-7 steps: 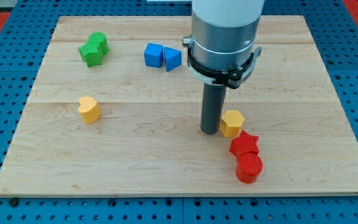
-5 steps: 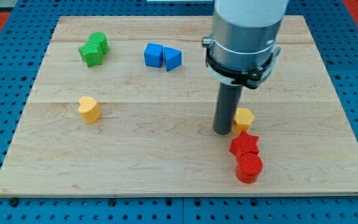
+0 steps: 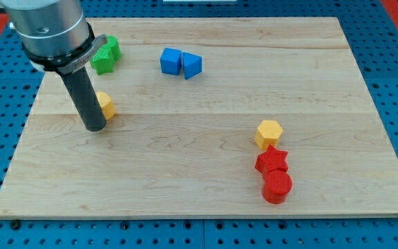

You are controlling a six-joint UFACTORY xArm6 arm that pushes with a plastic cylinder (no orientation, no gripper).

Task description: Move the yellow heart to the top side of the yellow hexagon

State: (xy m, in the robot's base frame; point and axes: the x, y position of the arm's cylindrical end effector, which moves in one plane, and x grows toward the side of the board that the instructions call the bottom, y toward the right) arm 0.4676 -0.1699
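Note:
The yellow heart (image 3: 106, 106) lies at the view's left on the wooden board (image 3: 206, 180), partly hidden behind my rod. My tip (image 3: 94, 127) rests on the board just to the heart's lower left, touching or nearly touching it. The yellow hexagon (image 3: 269, 133) sits far off at the view's right, directly above the red star (image 3: 272, 161), touching it.
A red cylinder (image 3: 277, 186) sits below the red star. Two green blocks (image 3: 106, 57) lie at the top left, partly behind the arm. A blue cube (image 3: 171, 61) and a blue triangular block (image 3: 191, 65) sit together at the top centre.
My tip has left the yellow hexagon's left side and crossed the board to the yellow heart's left. The hexagon ended up slightly right, against the red star. The heart shifted slightly.

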